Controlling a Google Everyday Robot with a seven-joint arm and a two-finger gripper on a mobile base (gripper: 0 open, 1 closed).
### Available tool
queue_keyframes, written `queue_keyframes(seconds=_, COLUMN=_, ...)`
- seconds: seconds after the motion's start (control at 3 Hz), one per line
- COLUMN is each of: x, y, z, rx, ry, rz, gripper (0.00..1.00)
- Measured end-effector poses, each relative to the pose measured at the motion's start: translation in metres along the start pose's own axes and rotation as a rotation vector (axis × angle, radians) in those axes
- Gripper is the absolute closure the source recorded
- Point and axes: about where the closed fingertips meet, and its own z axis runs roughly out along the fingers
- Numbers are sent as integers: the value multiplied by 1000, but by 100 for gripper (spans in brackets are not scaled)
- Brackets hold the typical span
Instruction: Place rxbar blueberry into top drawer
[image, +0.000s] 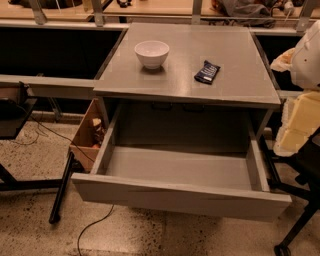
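Can see the gripper only in part, at the right edge, with the fingers open. Risks shoving the flat snack bar (207, 72) across the worktop (235, 87) instead of lifting it, missing the open drawer (180, 196).

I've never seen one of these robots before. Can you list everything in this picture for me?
table: one, grey, centre of the view
bowl: one, white, upright on the tabletop, back left
rxbar blueberry: one, dark navy, flat on the tabletop, right of the bowl and apart from it
top drawer: one, grey, pulled open under the tabletop
cardboard box: one, brown, on the floor left of the drawer
cable: one, black, on the floor at front left
robot arm: white and cream parts, right edge
claw: partly in view, right edge
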Motion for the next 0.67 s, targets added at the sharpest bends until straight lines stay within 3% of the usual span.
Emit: queue_keyframes(seconds=0.67, x=-5, y=-10, z=-4, rx=24, ry=-15, rz=7, gripper=0)
